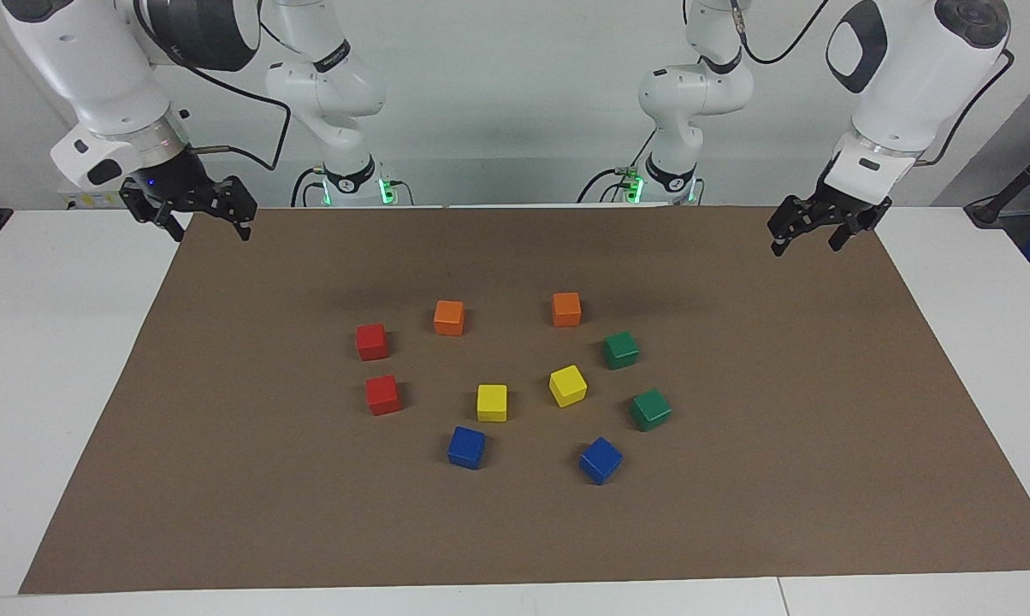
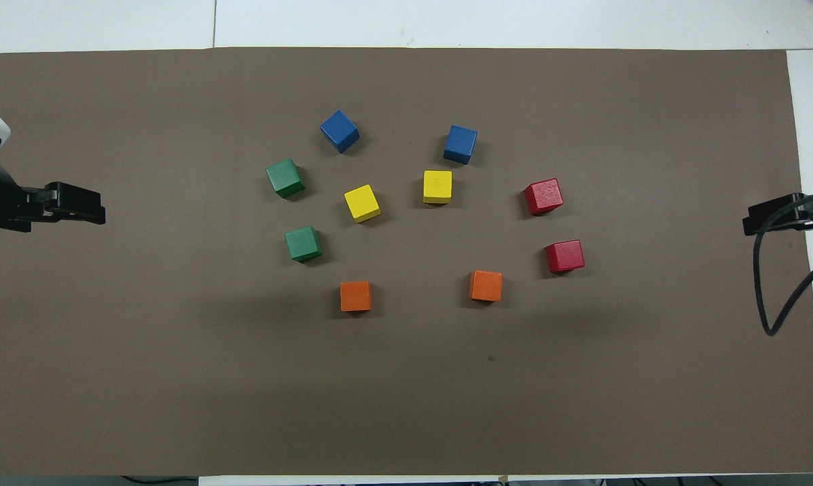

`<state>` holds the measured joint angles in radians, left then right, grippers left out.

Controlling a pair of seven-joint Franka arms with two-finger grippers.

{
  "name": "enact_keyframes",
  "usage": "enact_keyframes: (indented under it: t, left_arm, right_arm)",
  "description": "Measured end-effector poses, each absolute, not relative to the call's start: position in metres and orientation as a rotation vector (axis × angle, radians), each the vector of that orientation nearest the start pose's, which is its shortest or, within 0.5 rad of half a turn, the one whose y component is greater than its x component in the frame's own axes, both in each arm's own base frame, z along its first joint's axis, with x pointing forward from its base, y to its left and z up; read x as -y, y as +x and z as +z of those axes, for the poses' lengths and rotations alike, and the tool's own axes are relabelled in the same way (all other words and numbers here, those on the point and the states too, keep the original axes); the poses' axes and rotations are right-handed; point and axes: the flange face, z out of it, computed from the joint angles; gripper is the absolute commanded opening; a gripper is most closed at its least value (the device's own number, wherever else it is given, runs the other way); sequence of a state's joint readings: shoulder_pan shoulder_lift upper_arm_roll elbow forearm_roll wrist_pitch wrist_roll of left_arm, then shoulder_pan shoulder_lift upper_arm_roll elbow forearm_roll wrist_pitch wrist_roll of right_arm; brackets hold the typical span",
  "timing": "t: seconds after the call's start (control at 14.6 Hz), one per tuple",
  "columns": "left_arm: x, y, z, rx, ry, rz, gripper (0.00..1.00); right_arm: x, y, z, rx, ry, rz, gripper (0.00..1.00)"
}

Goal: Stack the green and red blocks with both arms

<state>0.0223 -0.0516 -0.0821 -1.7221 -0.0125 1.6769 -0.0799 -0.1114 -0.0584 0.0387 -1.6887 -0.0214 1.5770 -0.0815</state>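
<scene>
Two green blocks (image 1: 621, 350) (image 1: 650, 409) sit on the brown mat toward the left arm's end, and they show from above as one green block (image 2: 303, 244) and another (image 2: 285, 177). Two red blocks (image 1: 371, 341) (image 1: 382, 394) sit toward the right arm's end, and from above they are one red block (image 2: 564, 256) and a second (image 2: 543, 196). All lie singly, none stacked. My left gripper (image 1: 804, 244) (image 2: 75, 206) hangs open and empty over the mat's edge at its own end. My right gripper (image 1: 210, 229) (image 2: 771, 217) hangs open and empty over the mat's edge at its end.
Two orange cubes (image 1: 449, 317) (image 1: 566, 309) lie nearest the robots. Between the reds and greens are two yellow cubes (image 1: 492, 402) (image 1: 567, 385). Two blue cubes (image 1: 466, 447) (image 1: 600, 460) lie farthest out. The brown mat (image 1: 823, 479) covers most of the white table.
</scene>
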Motion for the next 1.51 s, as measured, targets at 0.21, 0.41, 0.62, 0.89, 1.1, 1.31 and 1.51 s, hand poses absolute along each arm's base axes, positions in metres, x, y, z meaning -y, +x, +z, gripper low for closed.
enact_keyframes:
  t: [0.21,0.41,0.62,0.89,1.1,1.31,1.51]
  left_arm:
    - [0.034,0.544,0.59,0.036,-3.15,-0.009,1.0]
    - [0.034,0.544,0.589,0.038,-3.15,-0.01,1.0]
    - [0.041,0.547,0.586,0.064,-3.152,-0.047,1.0]
    - [0.087,0.553,0.556,0.114,-3.152,-0.01,1.0]
    - [0.134,0.565,0.513,0.148,-3.154,0.019,1.0]
    - [0.183,0.571,0.465,0.198,-3.16,0.018,1.0]
    - [0.22,0.565,0.423,0.212,-3.158,0.04,1.0]
  right_arm:
    - [0.028,0.533,0.6,0.033,-3.159,0.095,1.0]
    - [-0.012,0.535,0.588,-0.005,-3.164,0.089,1.0]
    - [-0.063,0.54,0.565,-0.015,-3.166,0.043,1.0]
    - [-0.088,0.551,0.517,0.022,-3.162,0.02,1.0]
    - [-0.095,0.555,0.481,0.042,-3.161,0.031,1.0]
    - [-0.101,0.561,0.453,0.058,-3.16,0.053,1.0]
    - [-0.112,0.564,0.423,0.089,-3.155,0.031,1.0]
